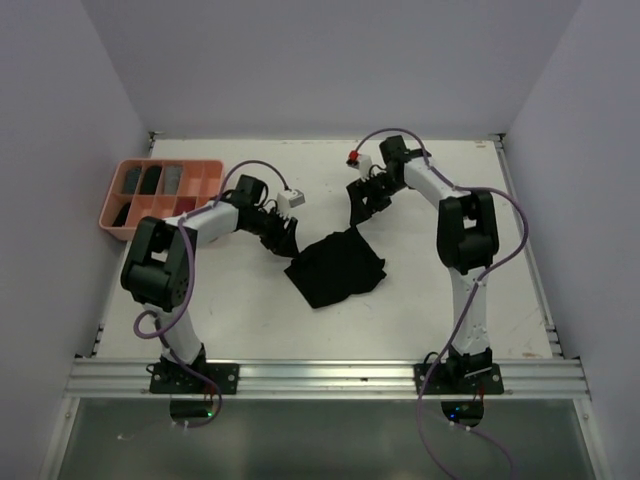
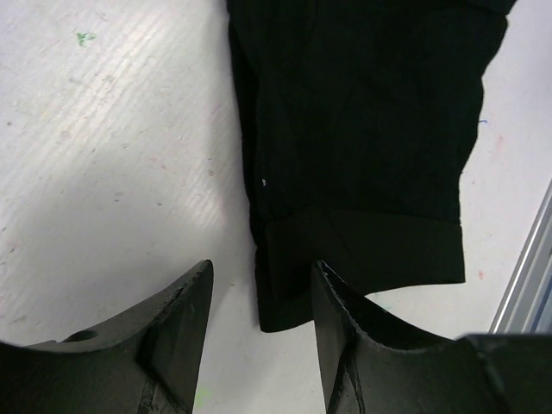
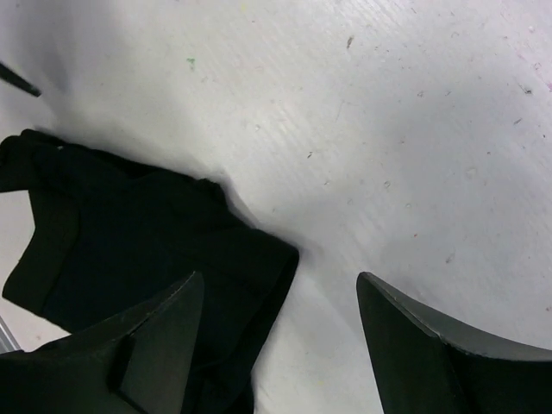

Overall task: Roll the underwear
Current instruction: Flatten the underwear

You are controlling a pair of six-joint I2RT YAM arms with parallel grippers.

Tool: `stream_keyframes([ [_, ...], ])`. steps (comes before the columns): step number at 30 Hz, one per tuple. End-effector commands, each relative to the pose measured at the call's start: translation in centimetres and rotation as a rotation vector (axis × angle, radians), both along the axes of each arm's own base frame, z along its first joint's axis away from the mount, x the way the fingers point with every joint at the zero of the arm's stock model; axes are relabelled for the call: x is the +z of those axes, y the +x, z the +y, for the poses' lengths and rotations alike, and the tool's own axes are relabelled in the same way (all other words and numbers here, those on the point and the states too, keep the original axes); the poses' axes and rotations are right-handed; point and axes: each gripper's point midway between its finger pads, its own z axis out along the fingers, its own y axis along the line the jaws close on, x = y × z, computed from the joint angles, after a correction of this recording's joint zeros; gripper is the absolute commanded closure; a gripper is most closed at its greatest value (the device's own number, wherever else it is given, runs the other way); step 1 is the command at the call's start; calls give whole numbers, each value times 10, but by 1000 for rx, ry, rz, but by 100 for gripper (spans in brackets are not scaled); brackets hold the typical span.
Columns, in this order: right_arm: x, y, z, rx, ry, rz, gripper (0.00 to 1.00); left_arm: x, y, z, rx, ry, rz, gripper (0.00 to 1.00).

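Observation:
The black underwear (image 1: 335, 268) lies flat and slightly rumpled on the white table, between the two arms. My left gripper (image 1: 283, 238) is at its left corner. In the left wrist view the cloth (image 2: 362, 129) has a folded hem, and its corner reaches into the gap of the left gripper (image 2: 261, 297); the jaws stand apart and do not pinch it. My right gripper (image 1: 358, 210) hovers at the garment's far corner. In the right wrist view the right gripper (image 3: 280, 297) is wide open, with the cloth (image 3: 129, 224) under its left finger (image 3: 164, 336). No striped garment shows.
A salmon-pink compartment tray (image 1: 128, 222) sits at the table's left edge, with dark items in several cells. An aluminium rail (image 1: 330, 378) runs along the near edge. White walls close in the back and sides.

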Motion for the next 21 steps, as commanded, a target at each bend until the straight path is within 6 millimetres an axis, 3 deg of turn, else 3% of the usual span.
stream_keyframes([
  [1, 0, 14, 8, -9, 17, -11, 24, 23, -1, -15, -37, -118, -3, 47],
  [7, -11, 8, 24, 43, 68, 40, 27, 19, -3, -16, -37, -129, 24, 47],
  [11, -15, -2, 29, 75, 102, 91, 38, 13, 4, -10, -4, -99, 18, 46],
  [17, -5, -15, 35, 109, 161, 127, 42, 30, 15, 2, 8, -148, 2, 43],
  [21, -1, -20, 37, 116, 188, 149, 43, 34, 7, -2, -30, -226, 71, 42],
])
